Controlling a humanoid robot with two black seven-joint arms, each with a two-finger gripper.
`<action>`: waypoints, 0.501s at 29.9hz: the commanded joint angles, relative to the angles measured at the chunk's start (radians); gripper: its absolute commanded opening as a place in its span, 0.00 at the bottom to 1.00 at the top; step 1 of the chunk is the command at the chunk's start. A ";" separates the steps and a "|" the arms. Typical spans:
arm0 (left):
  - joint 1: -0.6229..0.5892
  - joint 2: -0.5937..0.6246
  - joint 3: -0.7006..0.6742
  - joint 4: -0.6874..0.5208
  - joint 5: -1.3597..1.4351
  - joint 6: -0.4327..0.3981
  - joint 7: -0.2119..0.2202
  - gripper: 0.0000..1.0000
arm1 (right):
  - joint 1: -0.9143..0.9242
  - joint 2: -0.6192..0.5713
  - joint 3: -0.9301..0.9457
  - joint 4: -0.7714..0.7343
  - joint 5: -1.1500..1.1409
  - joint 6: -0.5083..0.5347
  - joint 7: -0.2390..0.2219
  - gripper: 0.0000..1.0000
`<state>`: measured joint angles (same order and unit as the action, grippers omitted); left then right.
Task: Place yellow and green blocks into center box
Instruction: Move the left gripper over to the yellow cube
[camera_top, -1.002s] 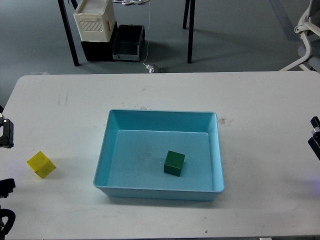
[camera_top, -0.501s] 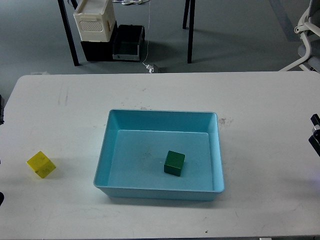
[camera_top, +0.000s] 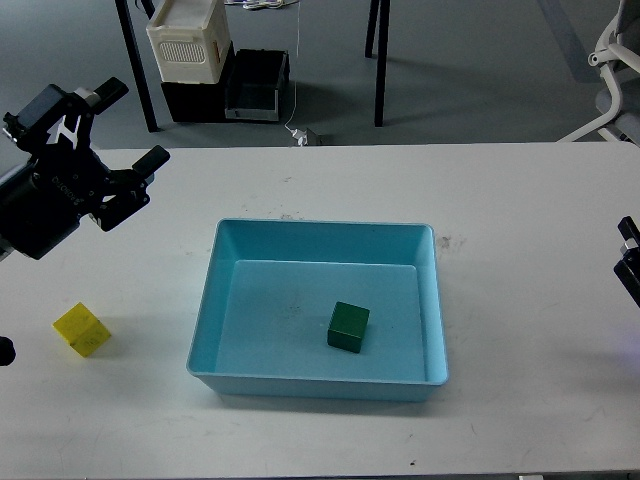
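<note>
A light blue box (camera_top: 316, 382) sits in the middle of the white table. A green block (camera_top: 348, 327) lies inside it, right of centre. A yellow block (camera_top: 82, 329) lies on the table to the left of the box. My left gripper (camera_top: 127, 128) is raised at the upper left, open and empty, well above and behind the yellow block. Only a small dark part of my right gripper (camera_top: 629, 266) shows at the right edge; its fingers cannot be told apart.
The white table (camera_top: 520, 210) reaches to all sides of the box. Beyond its far edge stand a cream and black crate stack (camera_top: 195, 55), black table legs (camera_top: 380, 60) and a white chair base (camera_top: 610, 90) on the grey floor.
My left arm has swung up into view from the left edge to the upper left, fingers spread. The blocks and box have stayed put; my right gripper has shifted slightly toward the far side.
</note>
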<state>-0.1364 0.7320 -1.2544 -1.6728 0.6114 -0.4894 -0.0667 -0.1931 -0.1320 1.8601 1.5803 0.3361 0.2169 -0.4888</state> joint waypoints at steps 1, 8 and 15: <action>-0.086 0.137 0.084 0.007 0.033 0.001 0.001 1.00 | 0.003 0.006 -0.002 -0.003 0.000 0.001 0.000 1.00; -0.320 0.288 0.357 0.048 0.178 0.001 -0.001 1.00 | 0.026 0.009 -0.025 -0.006 -0.003 0.001 0.000 1.00; -0.586 0.280 0.699 0.156 0.332 0.001 -0.012 1.00 | 0.026 0.009 -0.025 -0.023 -0.003 0.007 0.000 1.00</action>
<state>-0.6204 1.0182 -0.6888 -1.5622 0.8841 -0.4888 -0.0745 -0.1673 -0.1227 1.8339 1.5647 0.3329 0.2194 -0.4885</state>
